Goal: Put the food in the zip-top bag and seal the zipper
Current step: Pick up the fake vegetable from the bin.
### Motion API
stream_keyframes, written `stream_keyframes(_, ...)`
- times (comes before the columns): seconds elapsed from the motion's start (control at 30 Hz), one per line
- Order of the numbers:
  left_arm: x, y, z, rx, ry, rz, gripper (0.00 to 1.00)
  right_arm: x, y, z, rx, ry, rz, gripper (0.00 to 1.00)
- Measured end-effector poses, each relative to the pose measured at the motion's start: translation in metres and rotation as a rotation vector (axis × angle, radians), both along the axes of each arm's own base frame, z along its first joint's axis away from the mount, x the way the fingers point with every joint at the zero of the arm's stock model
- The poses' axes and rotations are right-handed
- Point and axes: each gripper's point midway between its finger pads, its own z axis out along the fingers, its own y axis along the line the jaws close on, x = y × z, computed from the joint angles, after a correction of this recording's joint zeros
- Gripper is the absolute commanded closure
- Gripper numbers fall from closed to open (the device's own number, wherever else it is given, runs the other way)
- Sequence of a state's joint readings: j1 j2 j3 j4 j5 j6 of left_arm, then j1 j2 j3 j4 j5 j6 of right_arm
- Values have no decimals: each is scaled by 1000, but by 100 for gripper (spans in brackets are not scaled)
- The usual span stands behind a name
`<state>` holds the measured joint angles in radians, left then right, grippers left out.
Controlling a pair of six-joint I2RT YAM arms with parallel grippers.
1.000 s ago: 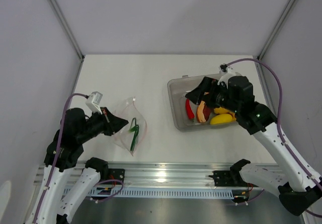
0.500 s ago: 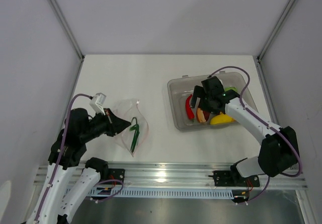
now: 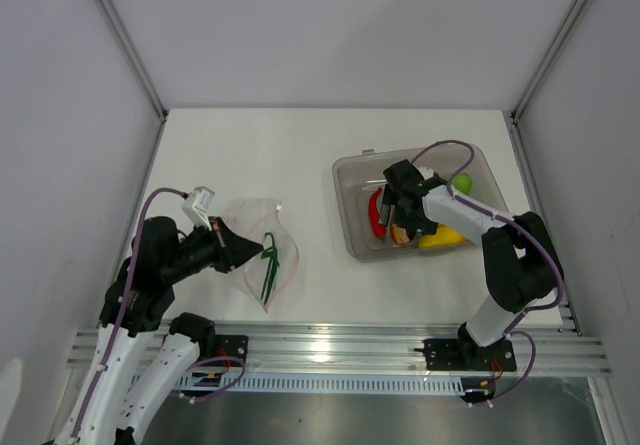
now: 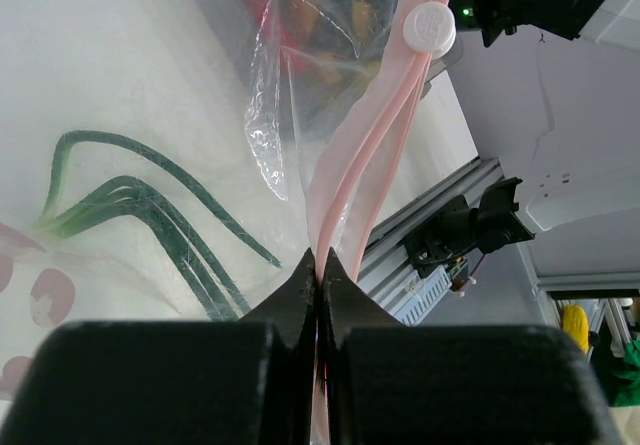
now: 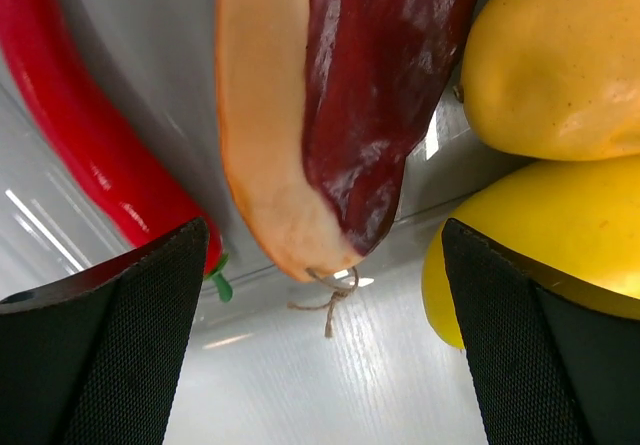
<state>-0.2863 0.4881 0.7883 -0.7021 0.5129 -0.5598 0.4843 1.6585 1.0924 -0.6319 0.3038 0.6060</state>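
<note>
Legible text, numbers, brands: none in any view.
Round white tab (image 4: 430, 27) at the far end of the zipper (image 4: 365, 160): raised emblem of curled strokes, not readable as letters or a brand.
Black mount plate (image 3: 212, 363) at the left arm's base: small coloured marking, too small to read.
</note>
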Motion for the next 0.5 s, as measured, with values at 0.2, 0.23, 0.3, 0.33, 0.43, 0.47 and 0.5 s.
stream_keyframes(0.2, -1, -2, -1, -7, 2, -14, 99, 7, 0, -13, -25, 8, -6, 1)
stream_keyframes(0.23, -1, -2, 0, -8, -1, -15, 99, 8, 0, -15, -28, 9, -7, 1)
stream_keyframes(0.3, -1, -2, 0, -9, -3, -16, 99, 11, 1, -20, -31, 13, -6, 3)
stream_keyframes(0.33, 0, -3, -1, -9, -3, -16, 100, 12, 2, -23, -32, 16, -6, 4)
stream_keyframes(0.43, 1, -3, -2, -10, -6, -16, 99, 15, 4, -29, -32, 16, -2, 12)
stream_keyframes(0.47, 1, -3, -2, -10, -5, -17, 99, 17, 5, -28, -27, 7, -2, 19)
stream_keyframes(0.5, 1, -3, -3, -9, -3, -17, 100, 19, 6, -28, -26, 0, -1, 23)
